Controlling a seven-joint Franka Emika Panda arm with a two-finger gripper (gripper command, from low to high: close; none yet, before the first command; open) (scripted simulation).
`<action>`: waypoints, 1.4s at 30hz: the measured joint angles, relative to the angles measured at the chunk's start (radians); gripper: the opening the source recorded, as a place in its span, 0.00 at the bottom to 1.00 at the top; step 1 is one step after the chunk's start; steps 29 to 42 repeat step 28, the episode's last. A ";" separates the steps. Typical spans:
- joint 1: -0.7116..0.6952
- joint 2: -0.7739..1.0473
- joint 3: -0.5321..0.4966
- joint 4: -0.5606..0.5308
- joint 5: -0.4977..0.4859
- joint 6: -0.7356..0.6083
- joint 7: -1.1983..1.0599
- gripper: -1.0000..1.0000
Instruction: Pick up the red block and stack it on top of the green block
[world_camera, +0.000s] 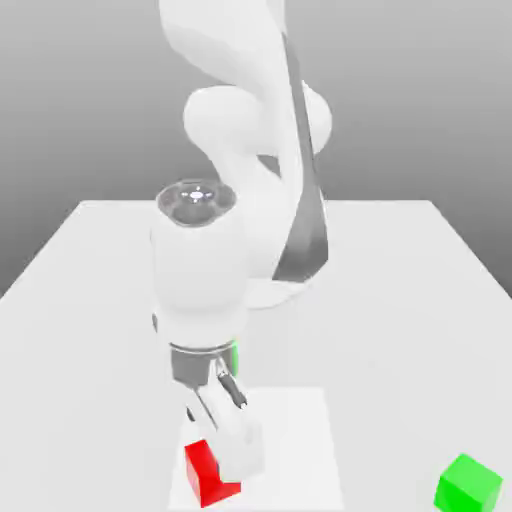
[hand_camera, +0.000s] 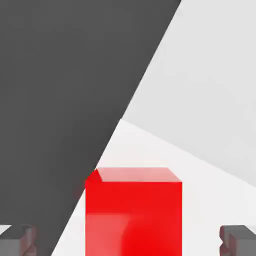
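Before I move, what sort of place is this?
Likely a simulated test bench: a robot arm on a plain pale table, a red block and a green block.

Red block — upright, on the white patch, green block — well apart, exterior view's right

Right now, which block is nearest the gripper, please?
The red block, between the open fingers of the gripper; the green block lies at the exterior view's right.

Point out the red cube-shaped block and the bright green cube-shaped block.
Red block (hand_camera: 134, 215): hand view, on its broad flat face.
Green block (world_camera: 468, 486): exterior view, near the middle of its visible surface.
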 joint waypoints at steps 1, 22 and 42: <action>0.000 0.000 0.000 0.000 0.000 0.000 0.000 0.00; 0.250 -0.050 0.257 0.185 -0.057 -0.262 -0.103 0.00; 0.338 0.070 0.229 0.237 -0.149 -0.206 -0.063 1.00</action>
